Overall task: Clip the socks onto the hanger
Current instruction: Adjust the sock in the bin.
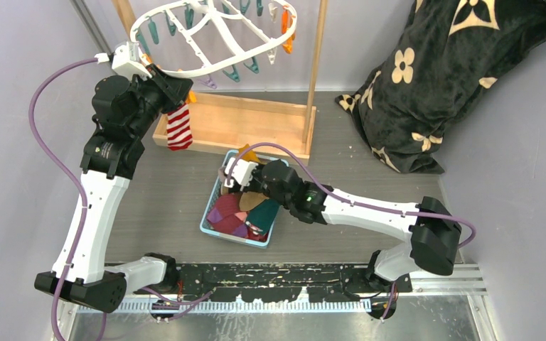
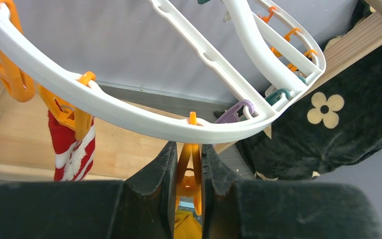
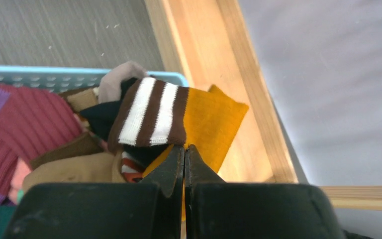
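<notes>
The white oval hanger [image 1: 213,35] hangs at the back, its rim [image 2: 129,117] close above my left gripper. A red-white striped sock [image 1: 179,128] hangs from an orange clip on it and also shows in the left wrist view [image 2: 72,149]. My left gripper [image 1: 181,89] is shut on the neighbouring orange clip [image 2: 190,169], squeezed between its fingers just under the rim. My right gripper [image 1: 231,181] is at the far end of the basket, shut on a mustard sock [image 3: 211,124] with a brown-and-white striped cuff [image 3: 149,117]. Its fingertips [image 3: 185,149] pinch the sock's edge.
A light blue basket [image 1: 210,226] in the middle holds several socks, among them maroon [image 3: 35,124] and tan [image 3: 69,172]. The wooden stand's base [image 1: 249,117] and post [image 1: 316,64] lie behind it. A black flower-patterned blanket [image 1: 441,78] is piled at the back right.
</notes>
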Controlling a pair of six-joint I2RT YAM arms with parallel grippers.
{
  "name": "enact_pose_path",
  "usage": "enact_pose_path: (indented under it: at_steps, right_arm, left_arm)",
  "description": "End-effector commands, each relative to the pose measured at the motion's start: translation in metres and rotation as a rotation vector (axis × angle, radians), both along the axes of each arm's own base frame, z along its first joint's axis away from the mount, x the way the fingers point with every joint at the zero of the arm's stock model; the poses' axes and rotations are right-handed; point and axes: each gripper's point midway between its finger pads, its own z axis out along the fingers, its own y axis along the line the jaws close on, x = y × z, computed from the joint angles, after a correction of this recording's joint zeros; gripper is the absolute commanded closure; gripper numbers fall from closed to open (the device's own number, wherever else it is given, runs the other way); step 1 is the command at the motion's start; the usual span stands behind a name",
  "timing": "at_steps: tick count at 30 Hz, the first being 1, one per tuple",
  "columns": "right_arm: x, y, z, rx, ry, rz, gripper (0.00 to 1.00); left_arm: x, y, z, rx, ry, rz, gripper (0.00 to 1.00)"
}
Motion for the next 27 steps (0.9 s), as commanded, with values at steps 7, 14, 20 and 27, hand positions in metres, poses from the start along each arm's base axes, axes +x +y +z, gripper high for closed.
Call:
enact_pose_path:
  at_steps: [7,14,20,27]
  right_arm:
    - [-0.024,-0.007,-0.035,-0.082,0.131,0.071,0.94]
    - [-0.005,-0.014,-0.03,-0.156,0.064,-0.005,0.53]
    - [0.0,-0.017,-0.013,-0.156,-0.046,0.001,0.49]
    - [-0.027,-0.011,-0.026,-0.306,-0.072,0.204,0.45]
  left_arm:
    - [-0.007,-0.002,0.022,-0.01,-0.066,-0.021,0.92]
    - [-0.008,-0.003,0.024,-0.013,-0.071,-0.024,0.92]
    - [-0.007,-0.003,0.024,-0.012,-0.069,-0.024,0.92]
    - [-0.007,-0.003,0.023,-0.011,-0.068,-0.023,0.92]
